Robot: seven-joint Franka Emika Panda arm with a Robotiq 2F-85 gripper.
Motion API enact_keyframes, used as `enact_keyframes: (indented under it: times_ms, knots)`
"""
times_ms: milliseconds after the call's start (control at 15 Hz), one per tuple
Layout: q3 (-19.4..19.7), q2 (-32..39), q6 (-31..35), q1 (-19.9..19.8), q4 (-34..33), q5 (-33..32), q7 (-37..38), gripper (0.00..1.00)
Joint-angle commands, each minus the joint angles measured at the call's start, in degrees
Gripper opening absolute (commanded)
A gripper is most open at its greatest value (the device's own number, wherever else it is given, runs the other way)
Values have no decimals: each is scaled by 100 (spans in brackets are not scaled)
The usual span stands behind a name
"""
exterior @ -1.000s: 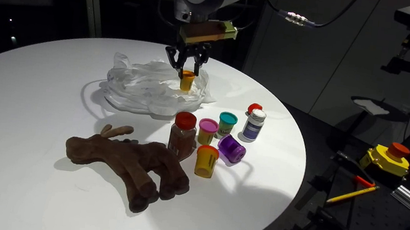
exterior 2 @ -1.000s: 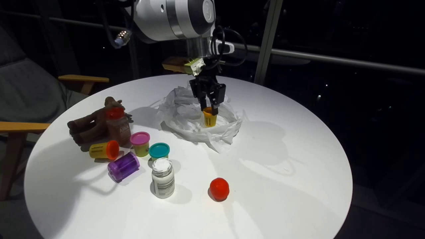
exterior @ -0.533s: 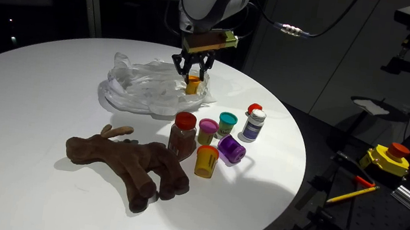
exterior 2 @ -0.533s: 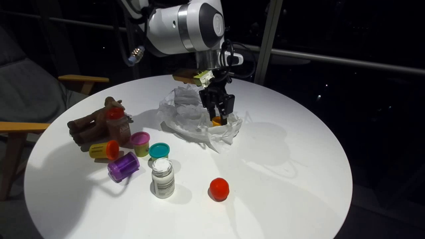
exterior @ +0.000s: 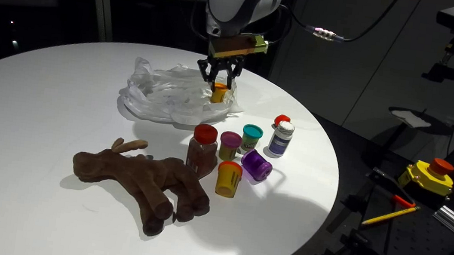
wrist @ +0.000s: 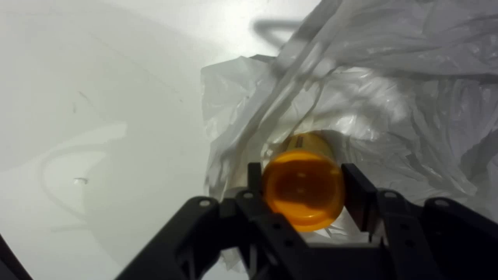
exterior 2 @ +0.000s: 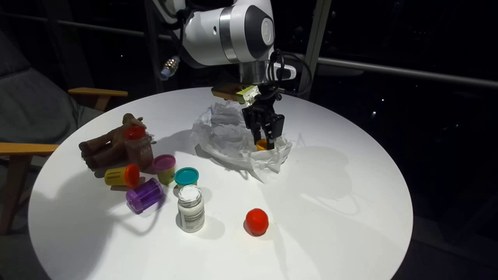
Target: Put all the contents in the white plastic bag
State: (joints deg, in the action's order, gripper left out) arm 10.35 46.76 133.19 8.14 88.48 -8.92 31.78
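One orange jar (wrist: 303,186) clamped between fingers (wrist: 358,198), inside rim of white plastic bag (exterior: 174,101). Bag now shifts along with jar toward far-right edge of surface (exterior: 19,197) in exterior view: jar probably pushes bag wall. Release seems due; plush toy (exterior: 139,173), other jars (exterior: 229,147) outside.

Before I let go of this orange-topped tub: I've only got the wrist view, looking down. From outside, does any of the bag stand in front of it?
Observer: Yes. In an exterior view the near folds of the white plastic bag hide the lower part of the orange-topped tub.
Operator: Anything tipped over outside the bag?
Observer: Two containers lie on their sides: the yellow tub with the red-orange lid and the purple jar.
Operator: Soft toy anywhere?
Observer: Yes, a brown plush long-legged animal lies outside the bag, close by the red-lidded jar.
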Motion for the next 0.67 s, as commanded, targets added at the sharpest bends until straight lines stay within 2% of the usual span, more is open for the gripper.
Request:
enact_keyframes:
  times_ms: [0, 467, 533, 600]
  knots:
    - [55, -326, 112, 70, 571, -62, -90, 23]
    - [58, -1085, 310, 272, 1847, -399, -290, 23]
    - [79, -1167, 378, 298, 1964, -457, -230, 73]
    - [126, -1248, 512, 331, 2031, -516, -100, 73]
